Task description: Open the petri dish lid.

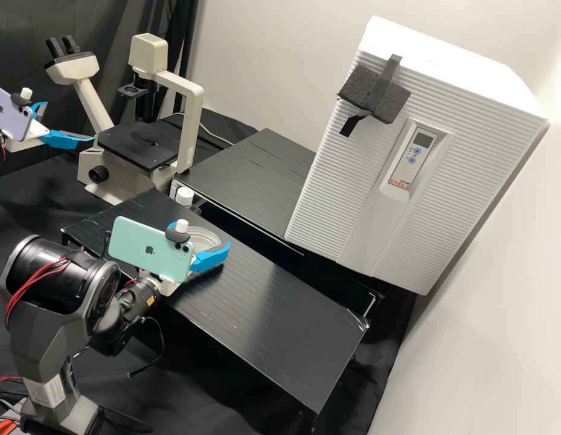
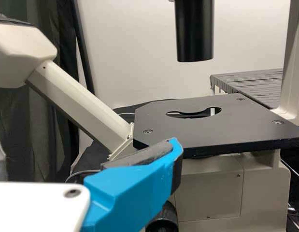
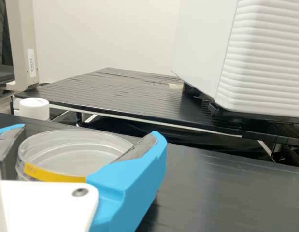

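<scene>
Straddling round, clear plastic petri dish (image 3: 67,163), lower left of right wrist view, with white, blue-fingered right gripper (image 3: 89,133) closed | contact unclear | likely gripping shallow transparent lid (image 3: 103,145) | next: lift

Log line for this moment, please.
right end effector: closed around petri dish | contact: unclear | left end effector: open near microscope | lid: state unclear

We see red lettering (image 1: 399,183) on the white cabinet's (image 1: 479,163) control panel (image 1: 420,145); we find apple-shaped signs on a green phone (image 1: 128,241) and a lilac phone (image 1: 13,119); we note marks too small to read on the dish's (image 3: 84,147) yellow label (image 3: 55,173).
</scene>
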